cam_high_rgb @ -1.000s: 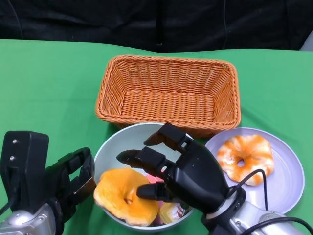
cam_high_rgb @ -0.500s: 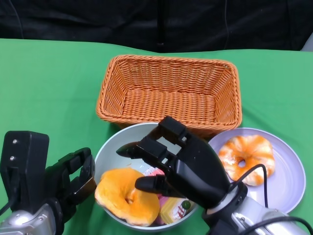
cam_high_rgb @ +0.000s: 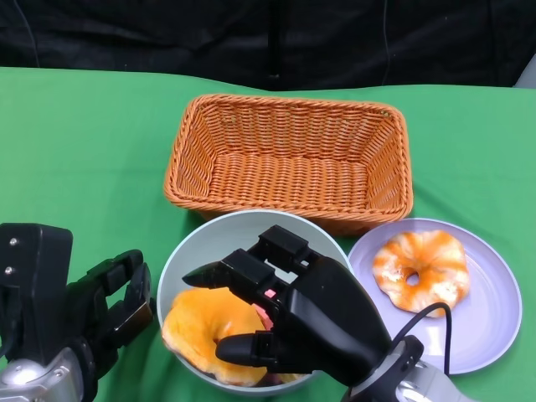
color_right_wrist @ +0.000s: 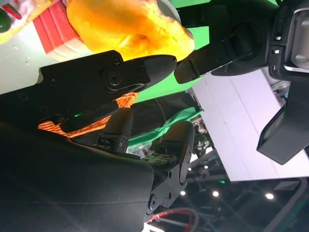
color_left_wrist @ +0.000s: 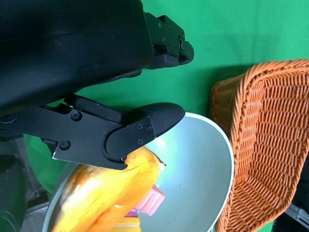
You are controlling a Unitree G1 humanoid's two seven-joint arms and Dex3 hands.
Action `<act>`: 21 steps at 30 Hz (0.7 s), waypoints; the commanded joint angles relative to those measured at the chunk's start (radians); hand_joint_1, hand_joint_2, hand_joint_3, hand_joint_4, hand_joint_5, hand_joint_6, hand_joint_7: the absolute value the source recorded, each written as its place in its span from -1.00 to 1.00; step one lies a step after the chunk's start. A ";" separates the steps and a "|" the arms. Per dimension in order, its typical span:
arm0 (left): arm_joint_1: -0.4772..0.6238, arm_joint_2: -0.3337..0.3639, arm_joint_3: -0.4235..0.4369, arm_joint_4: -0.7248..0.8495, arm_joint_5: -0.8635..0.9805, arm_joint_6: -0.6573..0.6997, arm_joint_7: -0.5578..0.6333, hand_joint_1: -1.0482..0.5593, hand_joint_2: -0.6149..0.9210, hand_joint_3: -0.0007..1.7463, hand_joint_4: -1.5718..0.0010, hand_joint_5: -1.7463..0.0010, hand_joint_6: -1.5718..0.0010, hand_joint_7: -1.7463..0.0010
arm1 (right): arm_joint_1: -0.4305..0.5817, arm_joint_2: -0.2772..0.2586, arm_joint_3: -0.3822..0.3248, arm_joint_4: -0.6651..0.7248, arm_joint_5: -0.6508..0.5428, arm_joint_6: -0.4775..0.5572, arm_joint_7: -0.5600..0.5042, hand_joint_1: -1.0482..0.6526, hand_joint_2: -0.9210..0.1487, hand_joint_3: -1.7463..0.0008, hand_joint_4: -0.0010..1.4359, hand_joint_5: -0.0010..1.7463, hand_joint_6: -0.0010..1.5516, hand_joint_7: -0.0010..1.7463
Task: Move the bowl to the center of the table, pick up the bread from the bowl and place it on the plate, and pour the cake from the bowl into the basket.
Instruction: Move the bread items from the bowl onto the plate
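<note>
Green cloth covered the table (cam_high_rgb: pixel 84 142) in front of us, with a black backdrop behind it. Our right hand's fingers (cam_high_rgb: pixel 219 272) were spread apart over the pale grey-green round bowl (cam_high_rgb: pixel 209 239), reaching down around the glazed orange ring of bread (cam_high_rgb: pixel 197 322) without closing on it that we could see; from the right wrist view the fingertips lay just beside the bread's edge, and whether they touched it we could not tell. Our right hand (cam_high_rgb: pixel 293 314) covered the near side of the bowl and hid most of what lay beneath the bread; only a pink block and bits of purple and yellow (color_left_wrist: pixel 149 203) showed in the left wrist view. Our left hand (cam_high_rgb: pixel 100 306) hung just beside the bowl's left rim, its fingers (cam_high_rgb: pixel 117 272) curled partway but apart, holding nothing. Beyond the bowl and touching its far rim stood the rectangular orange wicker basket (cam_high_rgb: pixel 289 159). To the right of the bowl sat the round lilac plate (cam_high_rgb: pixel 494 310), carrying a white-and-orange glazed doughnut (cam_high_rgb: pixel 419 270).
</note>
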 commanded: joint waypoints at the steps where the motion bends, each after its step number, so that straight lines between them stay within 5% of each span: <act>1: -0.007 0.013 0.003 0.000 0.005 0.008 0.001 -0.35 1.00 -0.13 0.99 0.42 0.79 0.98 | 0.020 0.005 -0.011 -0.043 0.012 0.028 0.044 -0.43 -1.00 0.80 -0.80 0.19 -0.79 -0.19; 21: -0.008 0.010 -0.005 -0.002 0.015 0.005 0.009 -0.33 1.00 -0.14 0.98 0.44 0.77 0.98 | 0.041 -0.004 -0.038 -0.087 0.010 0.049 0.115 -0.45 -1.00 0.82 -0.88 0.24 -0.82 -0.17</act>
